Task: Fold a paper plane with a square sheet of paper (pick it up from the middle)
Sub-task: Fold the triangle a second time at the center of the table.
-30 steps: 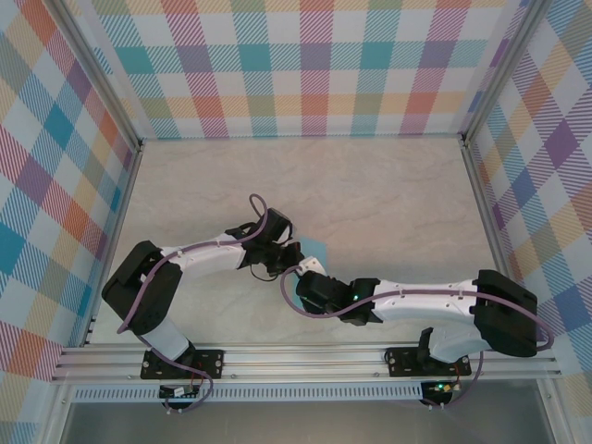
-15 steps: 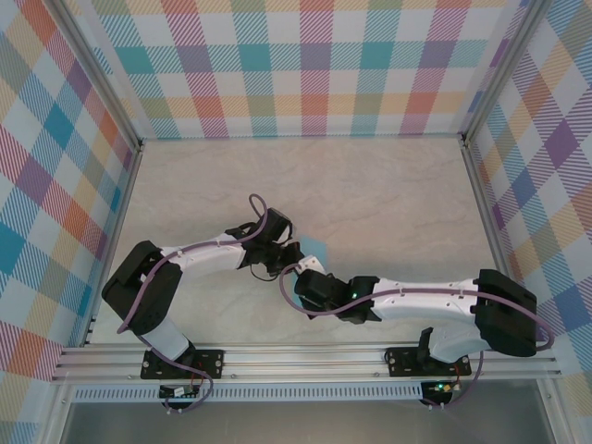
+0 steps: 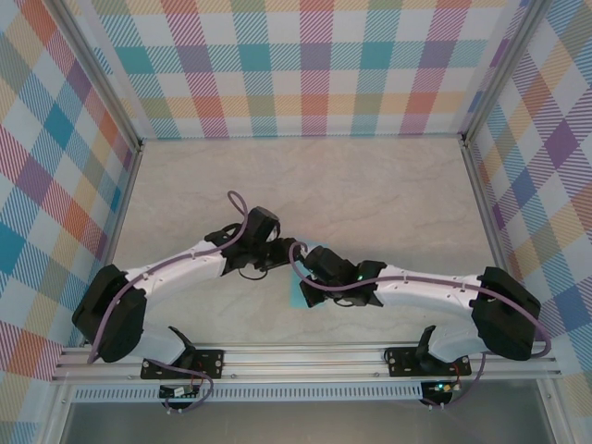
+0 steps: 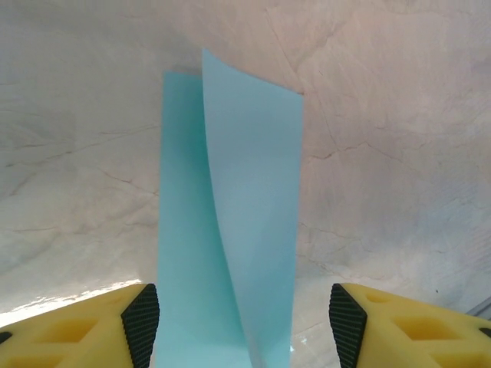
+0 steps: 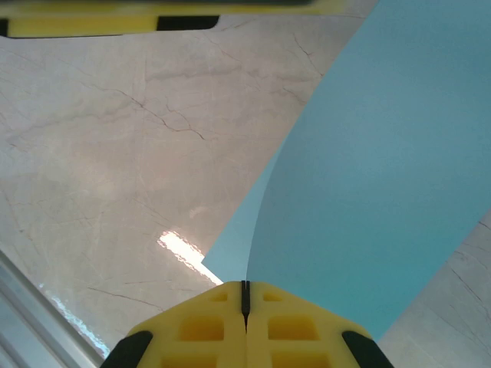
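Over the pale table [image 3: 370, 185], in the top view, the two arms are meeting near the middle. A small corner of the light blue square sheet of paper [image 3: 295, 294] is peeking out from under them (most of it is hiding below).

From the left wrist, the left gripper [image 4: 244, 326] is holding its yellow fingers [image 4: 77, 330] wide apart. The sheet [image 4: 230, 230] is sitting between them with one long flap standing up, touching neither pad.

From the right wrist, the right gripper [image 5: 245, 307] is squeezing tight on the sheet's edge [image 5: 368, 176], and the paper is curving up and away.

I think this paper is very thin, light and floppy. It is bending by itself, so a hard pull is likely to tear or wrinkle it. Pinching softly along the fold, near the middle, is looking safest.
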Available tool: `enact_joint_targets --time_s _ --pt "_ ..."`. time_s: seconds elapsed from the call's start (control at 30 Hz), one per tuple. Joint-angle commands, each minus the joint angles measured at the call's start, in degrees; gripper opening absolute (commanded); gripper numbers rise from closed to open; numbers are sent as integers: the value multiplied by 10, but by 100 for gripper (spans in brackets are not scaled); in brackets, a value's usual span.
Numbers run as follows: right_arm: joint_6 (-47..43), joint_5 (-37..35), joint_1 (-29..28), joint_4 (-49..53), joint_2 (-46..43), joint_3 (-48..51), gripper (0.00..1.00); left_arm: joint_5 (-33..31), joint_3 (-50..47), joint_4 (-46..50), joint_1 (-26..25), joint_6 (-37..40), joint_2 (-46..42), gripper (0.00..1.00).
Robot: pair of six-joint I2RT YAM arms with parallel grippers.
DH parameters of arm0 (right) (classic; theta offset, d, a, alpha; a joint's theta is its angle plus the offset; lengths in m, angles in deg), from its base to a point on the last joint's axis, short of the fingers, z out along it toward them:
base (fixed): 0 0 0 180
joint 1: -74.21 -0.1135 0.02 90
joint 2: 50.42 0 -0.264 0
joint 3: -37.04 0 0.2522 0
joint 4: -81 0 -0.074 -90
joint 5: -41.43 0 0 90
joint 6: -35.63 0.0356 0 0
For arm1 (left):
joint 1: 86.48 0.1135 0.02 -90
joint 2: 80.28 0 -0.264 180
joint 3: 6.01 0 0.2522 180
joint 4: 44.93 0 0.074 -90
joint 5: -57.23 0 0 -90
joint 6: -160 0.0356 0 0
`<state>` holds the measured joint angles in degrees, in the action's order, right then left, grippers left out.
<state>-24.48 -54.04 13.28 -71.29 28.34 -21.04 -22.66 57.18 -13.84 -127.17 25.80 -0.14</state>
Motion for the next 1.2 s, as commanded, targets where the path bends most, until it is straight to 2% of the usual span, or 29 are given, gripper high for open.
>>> enact_joint_targets --time_s 0.0,0.17,0.5,0.83,1.17 --pt "-15 80 25 -26 15 7 0 -39 -26 24 1 -9 -32 63" --pt "-32 128 57 -22 29 9 1 -40 -57 10 1 -13 -59 57" --pt "-50 155 101 -7 25 29 3 5 -88 -49 0 -11 -60 44" --pt "-83 163 134 2 59 13 6 45 -95 -77 -5 -4 -35 41" --pt "-129 135 143 28 91 -13 6 56 -89 -83 -15 3 -7 41"
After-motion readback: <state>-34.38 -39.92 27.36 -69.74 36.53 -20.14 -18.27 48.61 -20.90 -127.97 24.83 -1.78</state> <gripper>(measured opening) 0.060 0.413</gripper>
